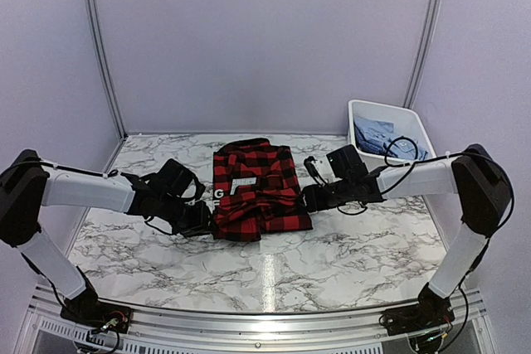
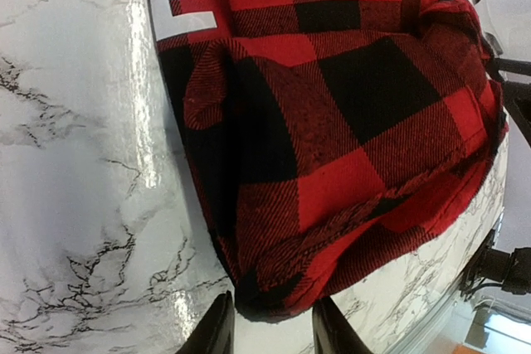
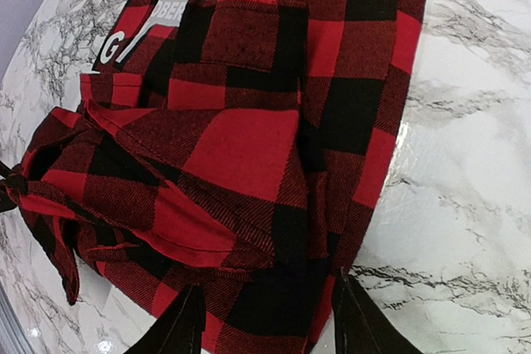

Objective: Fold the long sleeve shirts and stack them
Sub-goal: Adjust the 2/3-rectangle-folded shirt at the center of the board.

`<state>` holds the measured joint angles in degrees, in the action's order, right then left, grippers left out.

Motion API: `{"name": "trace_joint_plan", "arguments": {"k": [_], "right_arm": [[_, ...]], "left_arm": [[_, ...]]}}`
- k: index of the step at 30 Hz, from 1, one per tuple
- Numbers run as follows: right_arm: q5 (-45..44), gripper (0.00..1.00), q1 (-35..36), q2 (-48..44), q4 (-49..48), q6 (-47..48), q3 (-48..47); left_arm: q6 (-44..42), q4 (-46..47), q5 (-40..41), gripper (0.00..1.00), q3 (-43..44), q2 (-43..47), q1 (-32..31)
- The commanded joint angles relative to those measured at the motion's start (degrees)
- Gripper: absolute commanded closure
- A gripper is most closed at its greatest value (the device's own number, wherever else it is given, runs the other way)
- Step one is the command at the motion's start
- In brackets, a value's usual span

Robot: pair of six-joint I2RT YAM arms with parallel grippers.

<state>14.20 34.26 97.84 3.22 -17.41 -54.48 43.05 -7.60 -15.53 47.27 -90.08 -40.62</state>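
Observation:
A red-and-black check flannel shirt (image 1: 257,192) lies partly folded and bunched at the table's middle, with a white label patch showing. My left gripper (image 1: 203,220) is at its near left corner. In the left wrist view the fingers (image 2: 217,329) are spread, and the shirt's corner (image 2: 332,122) lies between the tips of the gripper (image 2: 272,331). My right gripper (image 1: 309,198) is at the shirt's right edge. In the right wrist view it (image 3: 270,325) is open, straddling the hem of the shirt (image 3: 249,147). Light blue shirts (image 1: 375,134) lie in the tub.
A white plastic tub (image 1: 412,126) stands at the back right corner, close behind my right arm. The marble tabletop (image 1: 274,263) shows in front of the shirt. Grey walls close in the back and both sides.

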Motion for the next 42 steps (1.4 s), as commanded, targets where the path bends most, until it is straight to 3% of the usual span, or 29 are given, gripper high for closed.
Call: {"name": "trace_joint_plan", "arguments": {"k": [1,8,12,16,24,28,34,37,42], "right_arm": [[-0.46,0.52,0.63,1.21,-2.43,1.57,-0.69],[-1.25,0.60,0.63,4.91,-2.78,1.33,-4.22],[-1.98,0.78,0.55,6.02,-2.46,0.93,-6.89],[-3.54,0.91,0.55,6.49,-0.75,0.82,-10.63],[-8.64,0.99,-0.04,10.99,3.03,-1.58,-19.36],[-8.56,0.89,-1.09,13.66,5.09,-4.02,-24.53],[-7.32,0.63,-1.21,15.29,7.48,-3.69,-30.49],[-7.99,0.50,-1.14,13.46,8.51,-2.95,-29.44],[-9.84,0.42,-0.93,7.86,8.29,-2.33,-22.76]], "left_arm": [[0.03,3.34,0.25,0.70,3.21,-1.94,-0.07],[-0.40,3.57,1.00,0.83,7.69,-3.97,0.01],[-0.37,3.38,1.66,0.92,10.43,-6.07,0.55],[0.14,3.36,2.72,0.99,12.91,-7.92,2.41],[4.11,4.07,2.82,1.00,20.71,-14.74,7.42],[8.21,4.12,2.71,0.95,23.83,-18.85,9.22],[10.09,4.78,3.51,0.78,27.27,-21.80,9.80],[9.19,4.62,4.75,0.52,27.31,-20.81,10.02],[6.27,3.82,7.21,0.36,26.22,-17.07,10.06]]}}
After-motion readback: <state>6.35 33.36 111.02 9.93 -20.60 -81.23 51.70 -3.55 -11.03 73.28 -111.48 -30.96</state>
